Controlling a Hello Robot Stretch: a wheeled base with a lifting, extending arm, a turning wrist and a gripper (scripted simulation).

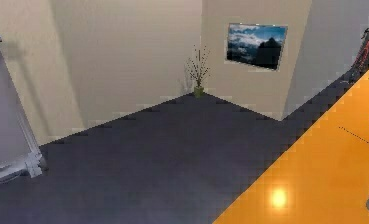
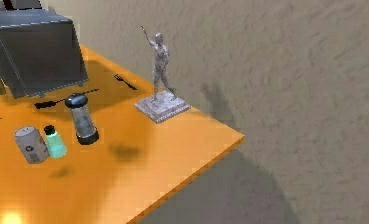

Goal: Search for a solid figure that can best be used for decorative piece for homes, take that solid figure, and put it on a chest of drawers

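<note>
Desk edges: Your orange desk [image 2: 142, 185] has a smooth, shiny top. It ends in a sharp corner. One edge runs along the rough tan wall [image 2: 292, 60]. The other edge drops to the dark floor [image 2: 242, 205].
Statue: The grey statue [image 2: 162, 65] is a person with one arm up. It stands straight on a flat square base on the desk, right by the desk's corner and close to the wall edge. It looks like stone.
Room on the desk: You have bare orange top between the statue and the other things on the desk.
Jar: A tall, round, dark jar [image 2: 85, 118] stands near the middle of the desk.
Small things: A little teal bottle [image 2: 55, 142] and a grey can [image 2: 30, 146] stand side by side on the desk, just past the jar.
Box: A big dark grey box [image 2: 37, 50] sits at the desk's wall side, far from the corner.
Black fork: A thin black fork [image 2: 125, 81] lies on the desk between the box and the statue.
Floor ahead: Beside the desk [image 1: 322, 170] a wide, smooth, dark floor [image 1: 142, 150] runs up to plain walls.
Plant: A thin, twiggy plant [image 1: 198, 72] stands in the wall corner, well away from the desk.
Picture: A framed picture [image 1: 256, 45] hangs on the wall beyond the desk.
Grey slab: A flat grey slab with a pale frame [image 1: 12, 110] stands across the floor from the desk.
End effector: You cannot tell its state.
</note>
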